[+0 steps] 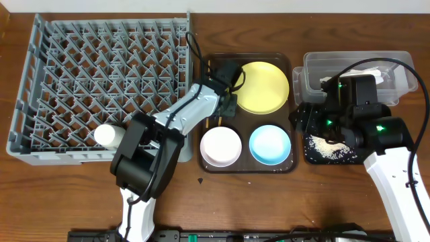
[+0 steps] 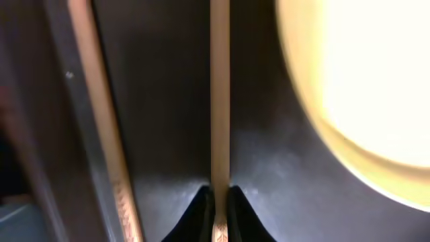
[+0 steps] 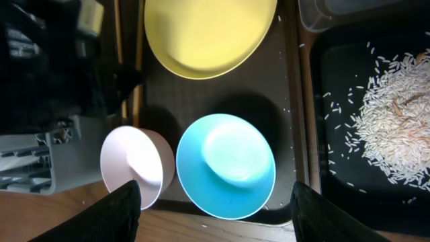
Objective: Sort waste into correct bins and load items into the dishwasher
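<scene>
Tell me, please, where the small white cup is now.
In the overhead view, the white cup sits in the grey dish rack near its front edge, beside the left arm.

We show the grey dish rack (image 1: 101, 74) at left, with a small white cup (image 1: 107, 136) resting at its near edge. On the dark brown tray (image 1: 246, 119) sit a yellow plate (image 1: 263, 87), face up, and an empty pinkish-white bowl (image 1: 221, 146) beside an empty light blue bowl (image 1: 270, 144). One chopstick (image 2: 220, 101) lies flat, pinched by the left gripper (image 2: 220, 202); the second chopstick (image 2: 104, 134) lies along the tray wall. White rice (image 1: 329, 149) is heaped in the black tray (image 1: 310, 156), next to the clear tub (image 1: 312, 67), which holds a crumpled napkin (image 1: 381, 75).
</scene>
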Controlling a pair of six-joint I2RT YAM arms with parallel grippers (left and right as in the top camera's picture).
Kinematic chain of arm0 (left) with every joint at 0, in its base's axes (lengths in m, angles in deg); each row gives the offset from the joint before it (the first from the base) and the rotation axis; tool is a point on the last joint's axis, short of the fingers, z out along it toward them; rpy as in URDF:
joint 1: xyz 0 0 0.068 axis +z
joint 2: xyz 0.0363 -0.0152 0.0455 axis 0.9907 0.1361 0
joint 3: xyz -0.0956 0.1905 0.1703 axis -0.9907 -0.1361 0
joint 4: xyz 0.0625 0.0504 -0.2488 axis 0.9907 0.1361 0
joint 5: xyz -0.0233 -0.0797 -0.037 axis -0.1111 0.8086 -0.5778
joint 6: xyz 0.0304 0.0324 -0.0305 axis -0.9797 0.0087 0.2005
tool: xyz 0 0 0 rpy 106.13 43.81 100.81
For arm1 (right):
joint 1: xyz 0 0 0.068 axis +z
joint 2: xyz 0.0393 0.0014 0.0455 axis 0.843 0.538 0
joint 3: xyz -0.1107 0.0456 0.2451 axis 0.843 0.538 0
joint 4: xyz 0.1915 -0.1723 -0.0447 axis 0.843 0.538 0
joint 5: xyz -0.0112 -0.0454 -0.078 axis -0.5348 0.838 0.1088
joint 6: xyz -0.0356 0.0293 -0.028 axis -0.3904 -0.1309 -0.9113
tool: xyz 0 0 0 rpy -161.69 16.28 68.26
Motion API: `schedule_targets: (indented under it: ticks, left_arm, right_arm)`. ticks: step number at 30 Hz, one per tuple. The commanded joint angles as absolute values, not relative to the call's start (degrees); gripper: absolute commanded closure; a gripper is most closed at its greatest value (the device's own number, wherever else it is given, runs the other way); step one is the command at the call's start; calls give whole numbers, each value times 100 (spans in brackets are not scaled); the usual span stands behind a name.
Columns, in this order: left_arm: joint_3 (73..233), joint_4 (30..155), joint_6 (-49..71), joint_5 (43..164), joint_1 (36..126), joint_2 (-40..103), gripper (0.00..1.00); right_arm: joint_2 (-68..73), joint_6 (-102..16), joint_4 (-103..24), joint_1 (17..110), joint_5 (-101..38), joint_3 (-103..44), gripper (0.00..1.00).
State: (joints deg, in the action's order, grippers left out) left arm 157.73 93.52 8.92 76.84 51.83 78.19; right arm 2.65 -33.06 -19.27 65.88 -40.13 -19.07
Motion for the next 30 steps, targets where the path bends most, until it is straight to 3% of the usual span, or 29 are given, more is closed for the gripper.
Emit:
schedule_targets:
  ticks: [1,12,25,30]
  left_arm:
    - [16363,9673,754,7470,5183,7299,92]
    - [16516,10961,929,6563,5817,6009,92]
    - [16182,11120,385,6740,6401,6809,91]
    - [16359,11206,387,6748,6394,6646,83]
  right_arm:
    - [256,-3365,-1894,6540,-4052,-1971,31]
    - [256,-3365,-1879,6540,-4052,-1971,31]
    - [256,-3363,-1905,6540,-4054,-1971,32]
    - [256,-3363,-1890,6540,-4052,-1971,32]
